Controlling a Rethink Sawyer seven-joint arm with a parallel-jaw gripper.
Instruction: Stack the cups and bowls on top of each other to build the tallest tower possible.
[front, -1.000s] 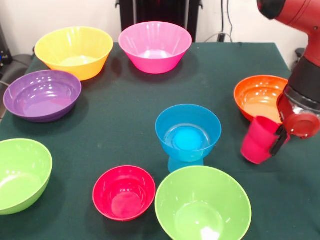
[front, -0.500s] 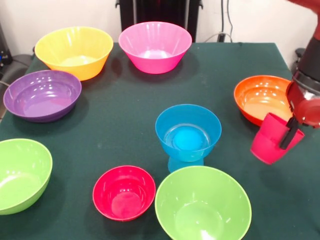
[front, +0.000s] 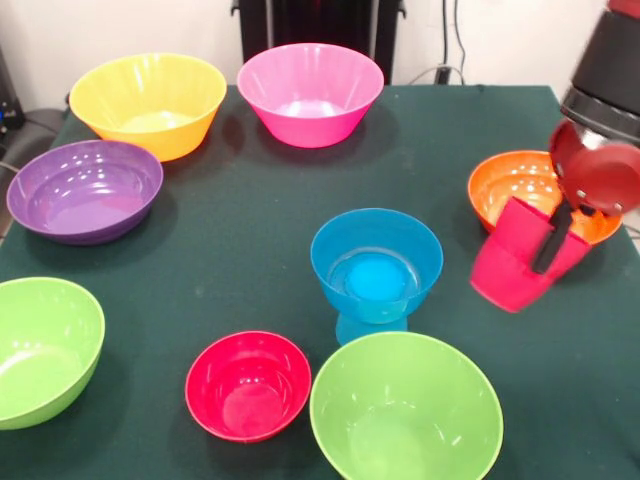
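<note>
Tower barely begun: only the blue bowl (front: 376, 262) sits on the upturned blue cup (front: 369, 326) at frame center. The end effector (front: 552, 238) at right is clenched on the red-pink cup (front: 520, 256), tilted, apparently off the table (front: 250, 230), in front of the orange bowl (front: 520, 190). Yellow, pink, purple, small red bowl (front: 248, 384) and both green bowls all sit loose, unstacked. Hidden: the blue cup mostly behind bowls; arm cut off at top right; the orange bowl partly covered.

A robot lab or test room. A dark green cloth-covered table (front: 250, 230) stands against a plain pale wall (front: 120, 30), with cables (front: 452, 45) hanging at upper right and a black pedestal (front: 310, 22) at top centre.
</note>
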